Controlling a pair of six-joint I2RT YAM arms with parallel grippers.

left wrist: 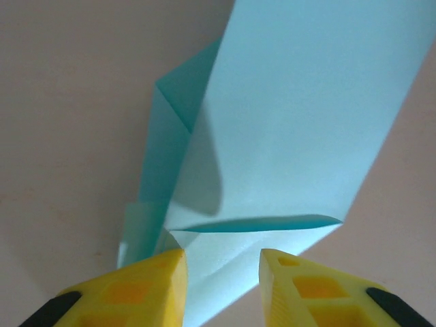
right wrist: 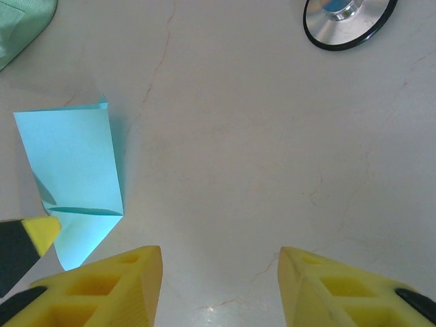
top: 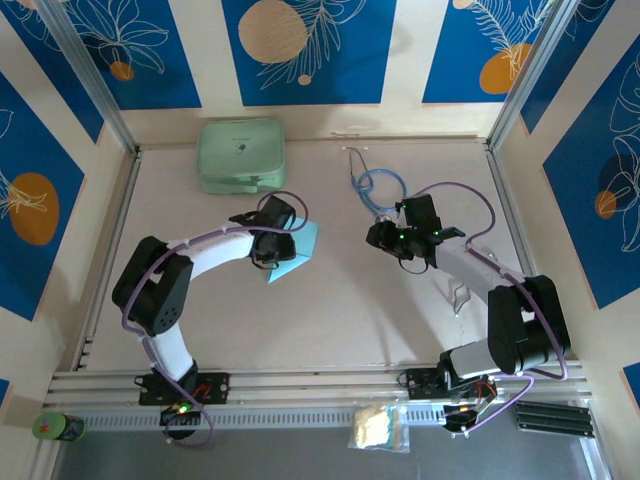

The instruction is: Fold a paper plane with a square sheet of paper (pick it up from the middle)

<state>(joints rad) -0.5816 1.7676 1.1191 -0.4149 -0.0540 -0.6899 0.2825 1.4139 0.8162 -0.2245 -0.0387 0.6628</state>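
Observation:
The light-blue sheet of paper (top: 302,245) lies on the table left of centre, folded into a long band with a pointed end and layered flaps (left wrist: 293,122). My left gripper (top: 272,245) hangs over its pointed end. Its yellow fingers (left wrist: 223,262) stand apart on either side of the tip, which lies between them without being pinched. In the right wrist view the paper (right wrist: 71,157) sits at the left, with one left fingertip (right wrist: 34,233) beside it. My right gripper (top: 385,235) is open over bare table (right wrist: 220,259), right of the paper, with nothing between its fingers.
A mint-green case (top: 240,155) stands at the back left. A blue-tubed stethoscope (top: 378,185) lies at the back centre, its round metal head (right wrist: 344,20) beyond my right gripper. A small packet (top: 378,427) and a green bottle (top: 58,427) rest by the front rail.

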